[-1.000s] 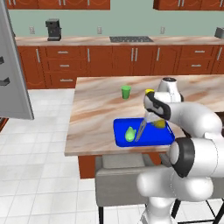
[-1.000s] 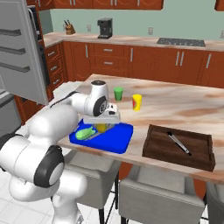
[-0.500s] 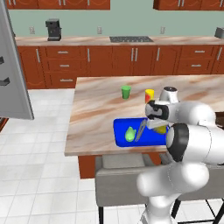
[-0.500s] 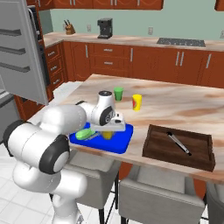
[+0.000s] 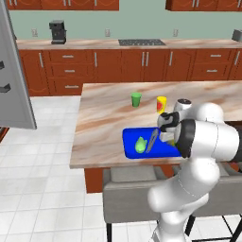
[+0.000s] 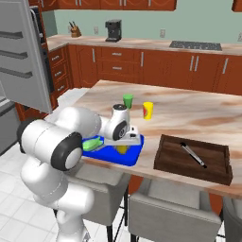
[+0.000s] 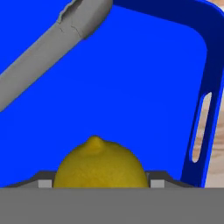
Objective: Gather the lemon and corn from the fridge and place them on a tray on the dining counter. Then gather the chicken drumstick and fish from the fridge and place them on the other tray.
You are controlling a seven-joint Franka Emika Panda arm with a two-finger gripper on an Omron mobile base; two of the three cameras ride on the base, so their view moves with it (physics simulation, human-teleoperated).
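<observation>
in the left base view the gripper (image 5: pixel 166 134) hangs low over the blue tray (image 5: pixel 130 142) on the dining counter (image 5: pixel 104 118); a green corn cob (image 5: pixel 140 144) lies in the tray beside a grey utensil (image 5: pixel 152 140), and a sliver of yellow shows under the hand; a green cup (image 5: pixel 136 99) and a yellow cup (image 5: pixel 161 104) stand further back on the counter; in the right base view the lemon (image 6: pixel 122 149) sits in the tray just under the gripper (image 6: pixel 124 143), and a brown wooden tray (image 6: pixel 166 160) with a utensil (image 6: pixel 193 154) in it waits well apart, to the side; in the hand view the lemon (image 7: pixel 100 164) sits between the fingers, low on the tray floor; the jaws stand about half way apart, and i cannot tell whether they grip it or have let go; by my judgement the lemon is being set down, the first half of the task nearly done; next comes a release if it is held, a straight lift clear, then the fridge for the drumstick and fish
</observation>
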